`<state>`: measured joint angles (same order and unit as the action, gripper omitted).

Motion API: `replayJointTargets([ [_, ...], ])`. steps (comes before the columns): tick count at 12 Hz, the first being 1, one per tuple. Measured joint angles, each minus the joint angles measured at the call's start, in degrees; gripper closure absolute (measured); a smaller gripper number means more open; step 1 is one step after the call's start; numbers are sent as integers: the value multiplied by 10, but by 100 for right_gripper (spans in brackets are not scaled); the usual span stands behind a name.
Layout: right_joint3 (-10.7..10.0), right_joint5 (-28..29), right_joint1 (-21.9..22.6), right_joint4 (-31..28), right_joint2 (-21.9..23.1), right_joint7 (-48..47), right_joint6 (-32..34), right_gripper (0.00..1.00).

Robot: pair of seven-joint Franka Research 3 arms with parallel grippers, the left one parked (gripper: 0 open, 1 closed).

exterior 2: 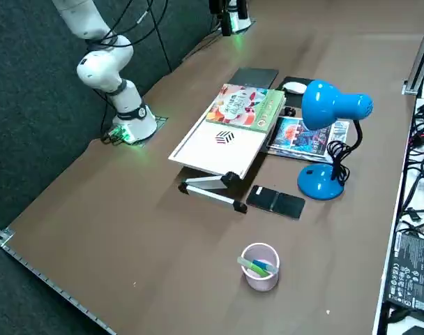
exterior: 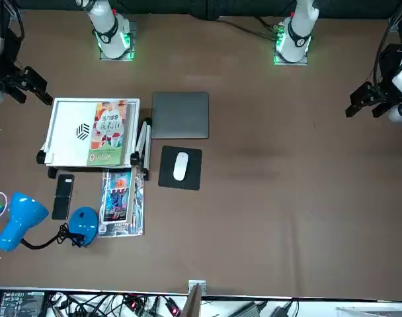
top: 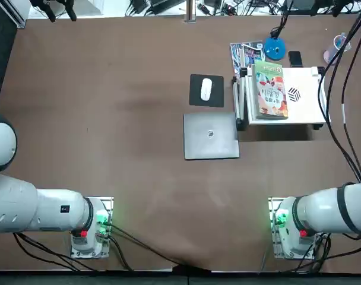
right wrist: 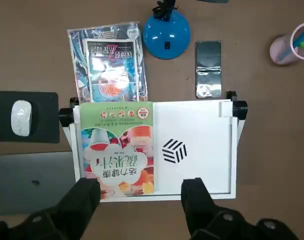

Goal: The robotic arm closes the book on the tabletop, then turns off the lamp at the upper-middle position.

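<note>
We see the right gripper (right wrist: 141, 192), fingers spread, above the brown tabletop (exterior 2: 198, 258), near the closed book (right wrist: 118, 150) on its white stand (right wrist: 204, 150).

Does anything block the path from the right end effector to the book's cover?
Nothing visible does. In the wrist view, the right end effector has its fingers apart, with the book in plain sight, already closed on the white stand; no object lies on its cover.
</note>
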<state>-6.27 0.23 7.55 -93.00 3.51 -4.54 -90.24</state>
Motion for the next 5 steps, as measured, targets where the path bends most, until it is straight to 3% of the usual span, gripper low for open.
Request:
replayJointTargets([
  [5, -21, 0, 11, -9, 6, 36, -9, 0],
])
